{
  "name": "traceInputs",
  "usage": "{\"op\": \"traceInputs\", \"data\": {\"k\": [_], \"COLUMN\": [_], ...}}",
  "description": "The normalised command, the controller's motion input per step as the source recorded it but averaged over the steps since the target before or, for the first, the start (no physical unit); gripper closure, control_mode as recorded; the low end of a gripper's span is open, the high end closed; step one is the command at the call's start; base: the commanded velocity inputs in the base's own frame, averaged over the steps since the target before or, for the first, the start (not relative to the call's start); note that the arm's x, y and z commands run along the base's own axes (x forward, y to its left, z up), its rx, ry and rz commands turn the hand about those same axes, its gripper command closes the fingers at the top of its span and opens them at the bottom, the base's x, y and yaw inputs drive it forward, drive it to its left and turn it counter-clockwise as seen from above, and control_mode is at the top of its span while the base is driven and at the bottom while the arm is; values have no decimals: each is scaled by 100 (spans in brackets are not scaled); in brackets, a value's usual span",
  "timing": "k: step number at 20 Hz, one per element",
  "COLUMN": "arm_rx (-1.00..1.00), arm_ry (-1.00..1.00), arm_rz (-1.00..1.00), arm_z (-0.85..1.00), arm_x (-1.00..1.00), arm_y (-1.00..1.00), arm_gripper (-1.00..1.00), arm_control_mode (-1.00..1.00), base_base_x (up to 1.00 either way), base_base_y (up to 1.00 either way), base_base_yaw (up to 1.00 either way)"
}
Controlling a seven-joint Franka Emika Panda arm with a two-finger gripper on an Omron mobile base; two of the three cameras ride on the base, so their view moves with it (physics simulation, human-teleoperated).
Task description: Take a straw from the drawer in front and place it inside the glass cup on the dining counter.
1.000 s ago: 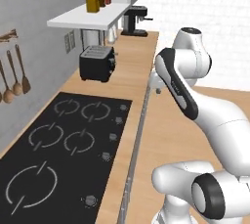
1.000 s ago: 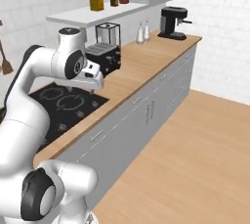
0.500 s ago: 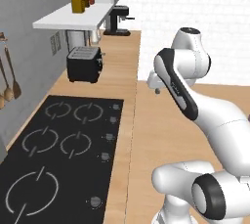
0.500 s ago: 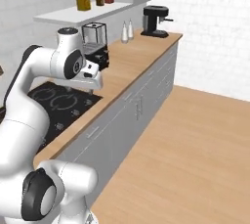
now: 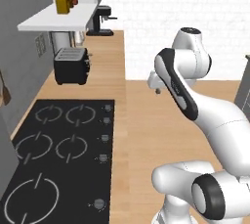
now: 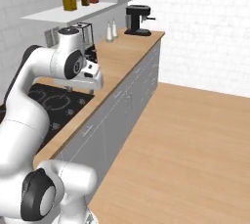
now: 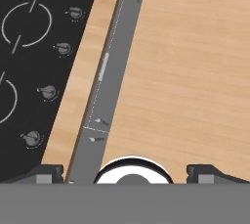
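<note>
My gripper [image 7: 129, 173] is open, its two dark fingertips [image 7: 49, 172] standing wide apart with nothing between them. It hangs pointing down over the front edge of the wood counter with the black cooktop [image 7: 29, 61], above the grey cabinet fronts [image 7: 105, 86]. In the base views the gripper [image 5: 156, 85] [image 6: 93, 80] sits at the end of the folded white arm, near the counter's edge. The straw, the drawer, the glass cup and the dining counter are out of view.
A black toaster [image 5: 72, 65] and a coffee machine [image 5: 101, 20] stand on the cooktop counter, under a white shelf with jars [image 5: 63, 3]. Grey cabinet drawers with bar handles [image 6: 122, 100] line its front. Open wood floor [image 6: 195, 145] lies to the right.
The whole picture has shifted in both base views, so the base has moved: the counter now sits further left and more floor shows. The arm keeps its pose and the gripper stays open.
</note>
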Motion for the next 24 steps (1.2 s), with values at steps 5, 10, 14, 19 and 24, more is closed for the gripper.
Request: {"op": "traceInputs", "data": {"k": [5,10,14,19,24], "arm_rx": [0,0,0,-1,5], "arm_ry": [0,0,0,2,6], "arm_rz": [0,0,0,0,-3], "arm_z": [0,0,0,-7,-51], "arm_x": [0,0,0,0,6], "arm_y": [0,0,0,0,-18], "arm_gripper": [-100,-100,-100,-100,-100], "arm_control_mode": [100,100,100,-100,-100], "base_base_x": [9,-6,-7,0,0], "base_base_y": [3,0,0,3,0], "base_base_yaw": [2,18,21,11,0]}}
